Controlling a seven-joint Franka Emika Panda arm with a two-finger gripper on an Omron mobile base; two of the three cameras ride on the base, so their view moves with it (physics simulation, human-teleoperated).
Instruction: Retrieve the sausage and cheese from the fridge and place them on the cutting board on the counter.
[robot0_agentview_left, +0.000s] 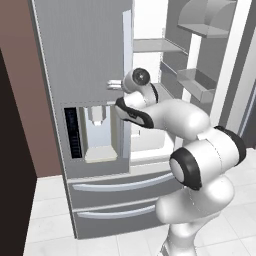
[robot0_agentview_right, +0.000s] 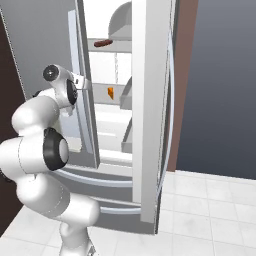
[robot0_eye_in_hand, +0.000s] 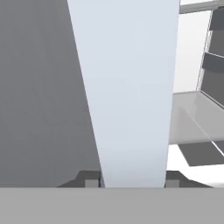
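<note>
Hand (robot0_eye_in_hand: 133, 179) of the white arm, its two dark finger tips (robot0_eye_in_hand: 91, 178) closed on either side of the long pale vertical handle (robot0_eye_in_hand: 129, 87) of the left door of the tall grey stainless French-door fridge (robot0_agentview_left: 80, 60); the handle runs up between the tips, so the hold appears secured. The right door stands swung wide, exposing the white interior. Inside, the slim reddish-brown sausage (robot0_agentview_right: 102, 43) lies on an upper glass shelf (robot0_agentview_right: 107, 47), and the small orange-yellow cheese wedge (robot0_agentview_right: 110, 92) sits on the shelf below, well apart from the hand. Step in hand, as judged: opening the left door, before either food is fetched. The next move would call for pulling the handle outward along the door's arc, keeping the grip square so the tips do not slide off. No brand, label or legible writing is visible; the dark panel (robot0_agentview_left: 73, 133) beside the water dispenser (robot0_agentview_left: 97, 131) shows marks too small to read.
</note>
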